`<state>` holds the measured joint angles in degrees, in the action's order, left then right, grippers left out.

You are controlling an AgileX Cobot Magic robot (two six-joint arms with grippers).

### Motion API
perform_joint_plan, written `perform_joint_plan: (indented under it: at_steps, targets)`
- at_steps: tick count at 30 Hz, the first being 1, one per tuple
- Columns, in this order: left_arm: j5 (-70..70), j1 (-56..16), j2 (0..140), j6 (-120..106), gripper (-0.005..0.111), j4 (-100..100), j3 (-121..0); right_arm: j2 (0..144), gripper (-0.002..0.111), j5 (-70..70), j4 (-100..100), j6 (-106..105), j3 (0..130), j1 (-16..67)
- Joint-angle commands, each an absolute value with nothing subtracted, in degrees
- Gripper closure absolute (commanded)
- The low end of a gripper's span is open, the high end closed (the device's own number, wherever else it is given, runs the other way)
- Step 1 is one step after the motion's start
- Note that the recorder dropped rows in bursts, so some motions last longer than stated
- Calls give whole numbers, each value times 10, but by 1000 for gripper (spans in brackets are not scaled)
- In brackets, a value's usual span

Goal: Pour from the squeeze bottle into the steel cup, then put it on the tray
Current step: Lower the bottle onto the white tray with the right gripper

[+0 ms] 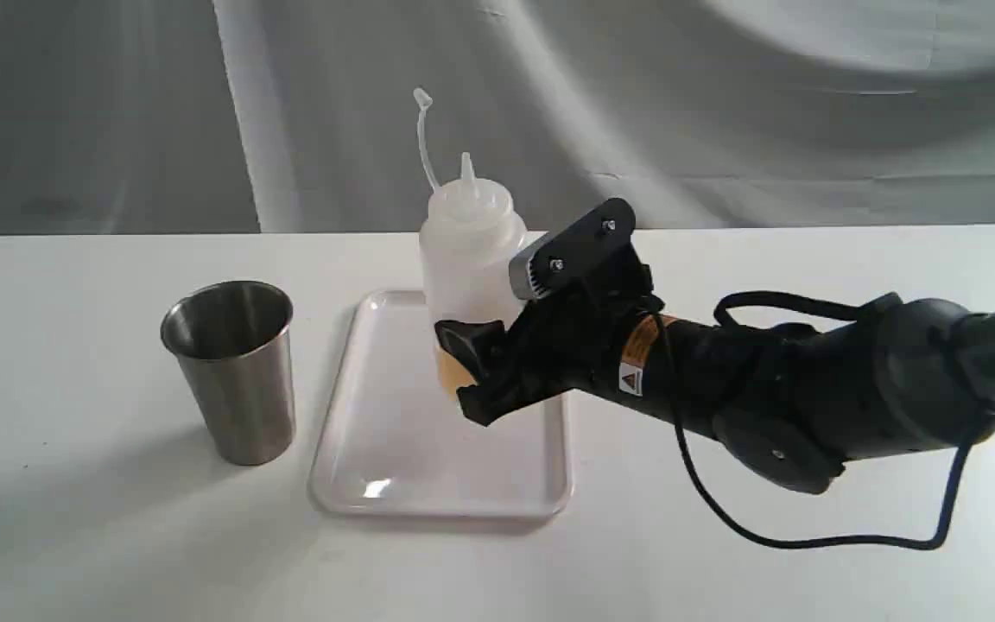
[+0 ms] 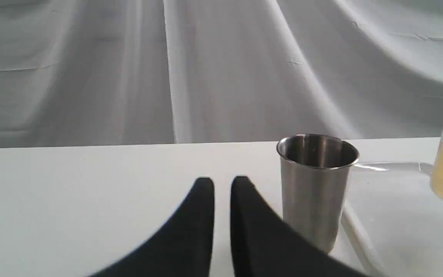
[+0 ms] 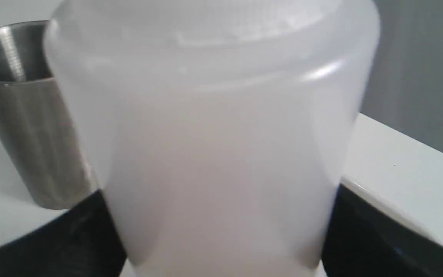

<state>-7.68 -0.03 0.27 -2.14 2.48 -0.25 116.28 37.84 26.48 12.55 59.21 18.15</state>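
Observation:
The squeeze bottle (image 1: 470, 250) stands upright over the far right part of the white tray (image 1: 402, 449), with amber liquid at its bottom. I cannot tell whether its base touches the tray. My right gripper (image 1: 467, 371) is shut on the bottle's lower body. In the right wrist view the bottle (image 3: 221, 154) fills the space between the black fingers (image 3: 71, 238). The steel cup (image 1: 234, 371) stands upright left of the tray. In the left wrist view my left gripper (image 2: 222, 184) is shut and empty, well short of the cup (image 2: 315, 184).
A grey cloth backdrop (image 1: 722, 104) hangs behind the white table (image 1: 74, 536). The right arm's black cable (image 1: 808, 540) loops over the table on the right. The bottle's tethered cap strap (image 1: 422, 130) sticks up above the nozzle.

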Motion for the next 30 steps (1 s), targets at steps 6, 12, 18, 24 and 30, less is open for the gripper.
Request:
perform_joint_plan:
  at_steps: [6,12,18,24,30]
  targets:
    - [-76,0,0,-19,98,26,0,1176,62,426,196,79,594,188]
    - [-76,0,0,-19,98,26,0,1177,62,426,189,76,594,189]
    - [-76,0,0,-20,98,26,0,1177,62,373,179,57,619,194]
    - [-76,0,0,-20,98,26,0,1185,62,353,177,45,657,202]
    - [-76,0,0,-19,98,26,0,1210,62,353,161,44,668,214]
